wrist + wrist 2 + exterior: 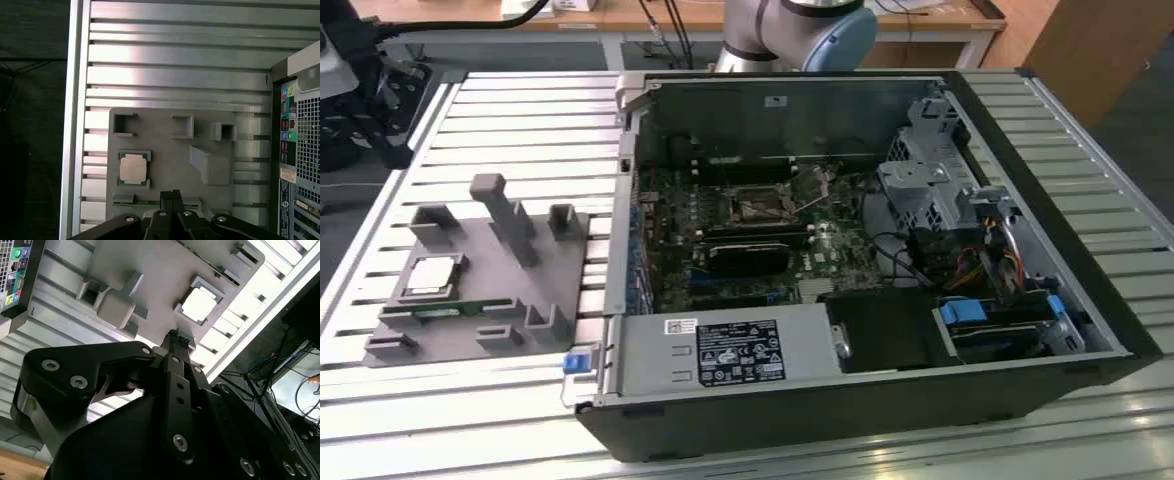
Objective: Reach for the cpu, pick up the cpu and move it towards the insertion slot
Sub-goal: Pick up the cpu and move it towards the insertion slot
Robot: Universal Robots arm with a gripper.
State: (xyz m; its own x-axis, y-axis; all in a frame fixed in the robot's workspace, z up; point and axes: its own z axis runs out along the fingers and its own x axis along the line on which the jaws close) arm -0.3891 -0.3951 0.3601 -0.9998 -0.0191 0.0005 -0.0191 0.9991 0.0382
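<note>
The cpu (432,277), a flat square chip with a silvery top, lies in a recess of the grey fixture (494,260) on the slatted table, at the exterior view's left. It also appears in both wrist views (133,168) (199,304). My gripper (172,194) (175,335) hovers well above the fixture, off to one side of the cpu and apart from it. Its fingers are shut together with nothing between them. The insertion slot (758,207), a dark square socket in a silvery bracket, sits on the motherboard inside the open computer case (854,390).
A green memory stick (447,310) lies in the fixture beside the cpu. Upright grey posts (500,215) rise from the fixture. A black cooler block (747,255) sits beside the slot, with drive cages and cables (961,210) at the exterior view's right. The arm's base (794,30) stands behind the case.
</note>
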